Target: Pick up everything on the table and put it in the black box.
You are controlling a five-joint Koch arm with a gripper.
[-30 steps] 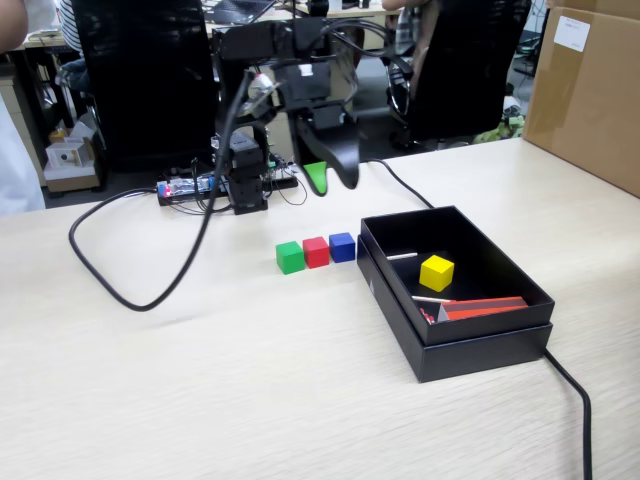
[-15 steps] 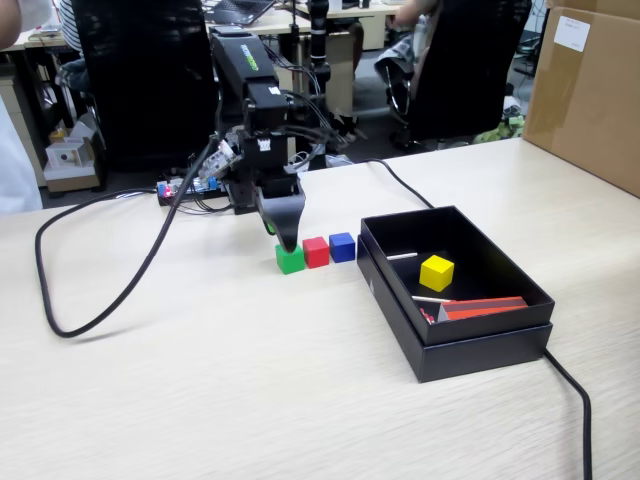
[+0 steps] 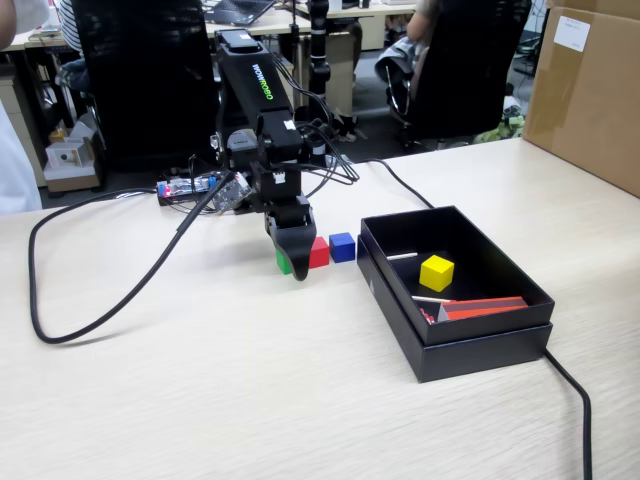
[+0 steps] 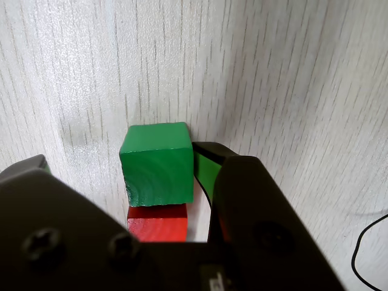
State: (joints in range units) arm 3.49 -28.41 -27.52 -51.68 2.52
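Three cubes stand in a row on the pale wooden table: green (image 3: pixel 283 265), red (image 3: pixel 320 252) and blue (image 3: pixel 342 246). My gripper (image 3: pixel 295 264) is lowered over the green cube and hides most of it in the fixed view. In the wrist view the gripper (image 4: pixel 121 162) is open. The green cube (image 4: pixel 156 170) sits between its jaws, close against the right jaw, with a wide gap to the left one. The red cube (image 4: pixel 157 223) lies just beside the green one. The black box (image 3: pixel 400 312) stands to the right of the row.
The black box holds a yellow cube (image 3: pixel 436 272), a red-orange flat piece (image 3: pixel 483 307) and thin sticks. A black cable (image 3: pixel 70 325) loops over the table at left, and another (image 3: pixel 575 395) runs off the front right. A brown carton (image 3: pixel 590 90) stands at the far right.
The arm has swung down from a raised pose behind the cubes. The gripper came left and down onto the green cube, and the cable loop shifted left.
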